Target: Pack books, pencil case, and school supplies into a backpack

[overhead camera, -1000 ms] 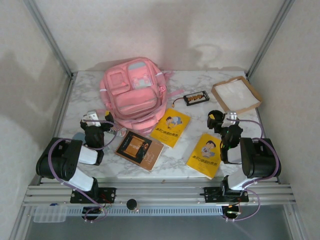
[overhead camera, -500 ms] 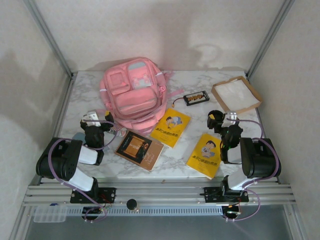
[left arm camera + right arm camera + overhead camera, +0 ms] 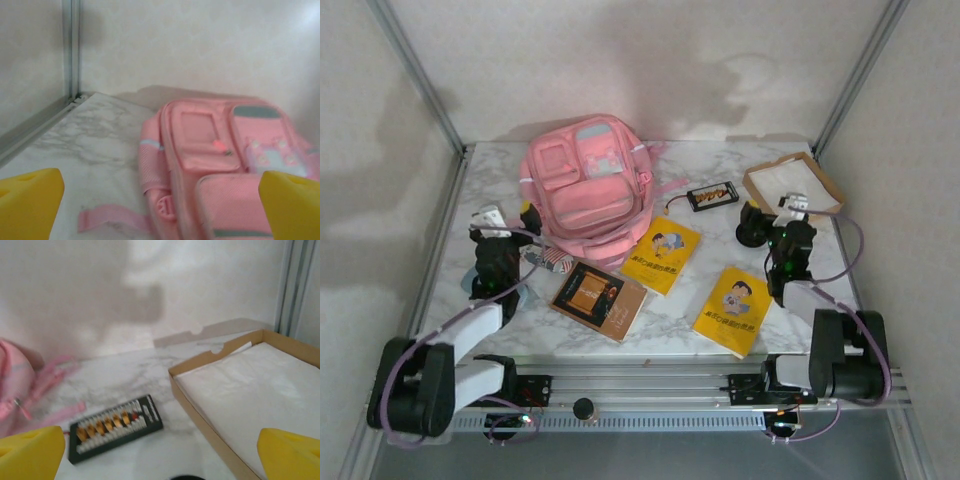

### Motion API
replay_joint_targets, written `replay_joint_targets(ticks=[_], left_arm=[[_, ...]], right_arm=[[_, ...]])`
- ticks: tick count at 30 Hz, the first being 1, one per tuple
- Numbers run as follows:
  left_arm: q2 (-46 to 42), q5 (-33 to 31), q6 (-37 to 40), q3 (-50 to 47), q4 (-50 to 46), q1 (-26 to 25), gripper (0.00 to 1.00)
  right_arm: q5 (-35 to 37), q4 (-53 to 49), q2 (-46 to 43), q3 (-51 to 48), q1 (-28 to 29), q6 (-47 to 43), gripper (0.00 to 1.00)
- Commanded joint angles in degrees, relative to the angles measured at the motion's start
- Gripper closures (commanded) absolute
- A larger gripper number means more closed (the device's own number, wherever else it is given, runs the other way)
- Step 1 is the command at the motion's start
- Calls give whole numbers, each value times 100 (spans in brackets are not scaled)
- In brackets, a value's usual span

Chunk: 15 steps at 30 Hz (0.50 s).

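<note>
The pink backpack (image 3: pixel 585 185) lies flat at the back left of the table, front pockets up; the left wrist view has it (image 3: pixel 220 165) just ahead and to the right. Two yellow books (image 3: pixel 661 254) (image 3: pixel 731 309) and a dark book (image 3: pixel 599 297) lie flat in front of it. A black case with an orange picture (image 3: pixel 712 195) (image 3: pixel 115 427) sits between backpack and tray. My left gripper (image 3: pixel 508 222) (image 3: pixel 160 215) is open, empty, beside the backpack's left edge. My right gripper (image 3: pixel 772 215) (image 3: pixel 160 460) is open, empty, facing the case.
A brown tray with white inside (image 3: pixel 792 188) (image 3: pixel 250 390) lies at the back right, close to my right gripper. A small striped item (image 3: pixel 548 258) lies by the backpack's near left corner. A pink strap (image 3: pixel 107 220) trails on the marble. Metal posts and walls enclose the table.
Both arms have unfolded from their tucked pose. The left gripper has moved up toward the backpack's left side, the right one toward the tray and case. Nothing on the table has moved.
</note>
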Motion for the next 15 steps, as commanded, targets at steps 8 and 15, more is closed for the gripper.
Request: replay_joint_targets(ticks=[8, 15], left_arm=[[-1048, -8, -2824, 750, -2812, 135, 1], [123, 607, -3023, 1930, -4118, 213, 1]], right_arm=[[-933, -3032, 80, 1107, 389, 2700, 1], [-942, -3428, 1044, 2125, 1599, 3108, 1]])
